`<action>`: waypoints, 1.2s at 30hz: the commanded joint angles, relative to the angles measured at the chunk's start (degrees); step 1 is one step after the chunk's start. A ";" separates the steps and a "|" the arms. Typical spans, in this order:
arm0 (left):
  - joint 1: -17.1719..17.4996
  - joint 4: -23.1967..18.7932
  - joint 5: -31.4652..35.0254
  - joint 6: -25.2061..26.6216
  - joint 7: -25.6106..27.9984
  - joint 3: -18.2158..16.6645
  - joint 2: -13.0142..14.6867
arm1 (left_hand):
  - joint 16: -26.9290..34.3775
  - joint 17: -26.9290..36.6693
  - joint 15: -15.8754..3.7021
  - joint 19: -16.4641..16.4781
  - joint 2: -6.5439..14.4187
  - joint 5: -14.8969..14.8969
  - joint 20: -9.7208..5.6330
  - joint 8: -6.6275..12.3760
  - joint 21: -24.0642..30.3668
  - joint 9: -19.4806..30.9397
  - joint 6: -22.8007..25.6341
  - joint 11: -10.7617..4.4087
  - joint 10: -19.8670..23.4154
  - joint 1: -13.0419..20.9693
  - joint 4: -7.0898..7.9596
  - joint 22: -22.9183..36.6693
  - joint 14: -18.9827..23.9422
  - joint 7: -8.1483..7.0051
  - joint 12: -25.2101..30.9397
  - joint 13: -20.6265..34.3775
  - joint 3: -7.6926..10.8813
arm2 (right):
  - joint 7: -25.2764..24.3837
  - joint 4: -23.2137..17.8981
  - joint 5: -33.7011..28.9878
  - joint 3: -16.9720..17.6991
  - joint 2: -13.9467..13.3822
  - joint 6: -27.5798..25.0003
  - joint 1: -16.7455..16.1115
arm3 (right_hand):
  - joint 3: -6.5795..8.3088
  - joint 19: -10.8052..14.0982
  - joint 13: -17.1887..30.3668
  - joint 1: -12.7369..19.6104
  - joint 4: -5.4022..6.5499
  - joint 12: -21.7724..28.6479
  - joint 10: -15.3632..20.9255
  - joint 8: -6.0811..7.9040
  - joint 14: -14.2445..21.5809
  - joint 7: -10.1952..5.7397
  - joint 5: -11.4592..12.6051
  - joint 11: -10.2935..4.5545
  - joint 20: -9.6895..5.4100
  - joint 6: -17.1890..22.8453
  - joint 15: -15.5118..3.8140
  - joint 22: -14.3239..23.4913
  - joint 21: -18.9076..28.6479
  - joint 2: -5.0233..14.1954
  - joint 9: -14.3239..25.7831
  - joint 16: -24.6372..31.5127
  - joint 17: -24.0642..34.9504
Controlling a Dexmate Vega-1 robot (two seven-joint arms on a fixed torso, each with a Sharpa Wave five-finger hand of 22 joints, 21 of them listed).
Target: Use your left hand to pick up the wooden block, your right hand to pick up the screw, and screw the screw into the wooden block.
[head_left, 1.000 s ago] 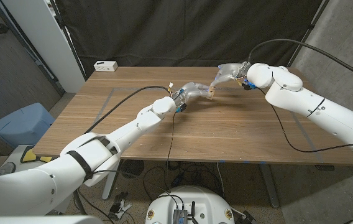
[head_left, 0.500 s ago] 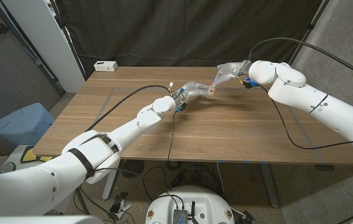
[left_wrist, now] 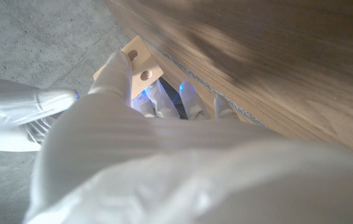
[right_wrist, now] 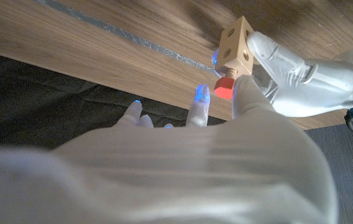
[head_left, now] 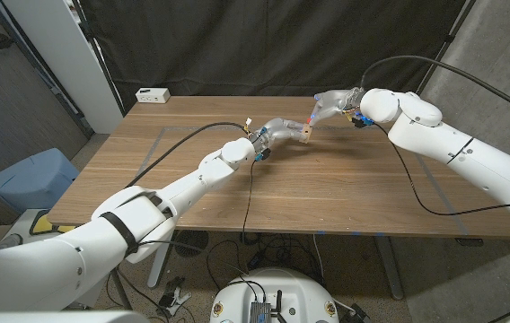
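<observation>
1. Wooden table (head_left: 327,184) runs under both arms; white box (head_left: 153,94) sits at its far left corner.
2. Left hand (head_left: 277,132) grips wooden block (head_left: 305,134), raised over the table's far middle.
3. Red screw (right_wrist: 224,87) touches the block's side.
4. Right hand (head_left: 330,103) pinches the screw, other fingers spread.

One wooden block (head_left: 305,135), light wood with round holes in its faces. One screw (right_wrist: 224,88), red head. Two robot hands: left hand (head_left: 279,132) and right hand (head_left: 331,103). One wooden table (head_left: 345,184). One small white box (head_left: 153,94) on the far left corner. One blue bin (head_left: 30,179) on the floor.
</observation>
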 commanded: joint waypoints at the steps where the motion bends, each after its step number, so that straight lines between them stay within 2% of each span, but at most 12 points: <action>1: -0.43 1.11 -0.06 -0.16 -0.47 0.18 -0.43 | -0.09 -0.04 -1.86 -0.34 0.98 0.29 -0.01 0.43 0.41 0.13 0.75 0.14 0.38 -0.58 0.31 0.18 -0.21 -0.16 0.44 0.10 0.60 | -1.50 1.11 -0.08 0.20 0.54 0.17 -0.47 | 0.81 0.72 0.18 1.27 -0.04 0.56 1.08 0.66 0.68 -0.26 -0.12 -0.38 0.21 1.44 -0.21 0.15 0.34 0.05 0.22 0.33 -0.06; 12: -1.49 4.06 -0.20 -1.47 -1.01 0.39 -1.61 | -0.08 -0.01 -1.83 -0.42 1.14 0.32 0.00 0.41 0.39 0.13 0.70 0.16 0.35 -0.52 0.32 0.18 -0.22 -0.17 0.45 0.13 0.69 | -2.29 1.48 -0.09 0.13 0.69 0.17 -0.67 | 1.28 1.71 0.15 2.47 0.20 0.70 2.82 2.17 1.89 -0.79 -0.31 -0.74 -0.23 4.78 -0.69 0.15 0.40 -0.30 0.77 0.38 -0.20; 36: -1.84 5.10 -0.29 -2.27 -1.23 0.45 -1.86 | -0.09 -0.02 -1.84 -0.45 1.09 0.34 -0.01 0.36 0.39 0.12 0.56 0.11 0.12 -0.47 0.26 0.18 -0.24 -0.10 0.40 0.15 0.73 | -4.26 0.87 -2.02 -0.61 1.47 -1.79 -1.12 | 1.74 4.86 0.16 3.96 0.71 1.23 8.19 5.82 5.97 -1.82 -0.39 -1.26 -1.18 11.05 -1.91 0.20 0.78 -0.93 2.29 0.99 -0.25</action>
